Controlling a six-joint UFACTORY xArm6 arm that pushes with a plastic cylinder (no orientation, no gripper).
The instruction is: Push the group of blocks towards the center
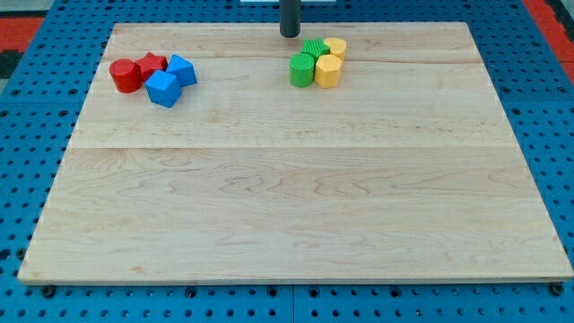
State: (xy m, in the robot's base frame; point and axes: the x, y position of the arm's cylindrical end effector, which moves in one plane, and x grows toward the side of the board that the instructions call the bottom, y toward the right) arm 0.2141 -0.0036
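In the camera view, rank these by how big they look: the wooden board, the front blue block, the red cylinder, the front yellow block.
1. Wooden board, by far the largest.
2. Front blue block and red cylinder: these look about alike, so I won't rank them.
3. Front yellow block, slightly smaller, though it sits a little farther back, so that is unsure.

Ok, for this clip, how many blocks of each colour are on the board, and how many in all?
Red: 2, cylinder, star
Blue: 2
Green: 2
Yellow: 2
Total: 8
My tip sits just left of the green-yellow group.
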